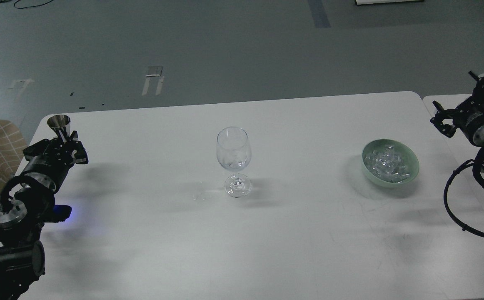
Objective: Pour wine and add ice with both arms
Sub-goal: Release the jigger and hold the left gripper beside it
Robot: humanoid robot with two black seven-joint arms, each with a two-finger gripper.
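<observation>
Nothing looks clearly sorted yet: the wine glass point(233, 160) seems to have no ice chunks sitting in the bowl, and maybe a little clear liquid at the bottom, though honestly the wine is so colourless I can't say for sure it's in there. My guess is the task isn't near the end yet, and I wouldn't swear the pour is done.

The glass stands upright mid-tabletop point(150, 250), well apart from both pincers, roughly between them. The ice point(387, 164) itself looks like small glassy, glinting chunks heaped in a pale green bowl point(408, 171), which sits near the right pincer point(444, 118), a bit toward the glass from it.

The left pincer point(69, 148) is at the far left edge of the tabletop and is closed around the stem of a small metal jigger point(59, 125), held upright above it with the cup mouth facing up. Can't see whether anything is left inside it.

The right pincer hangs above the right edge of the tabletop, claws looking spread and holding nothing, though it's dark and small so take that loosely.
</observation>
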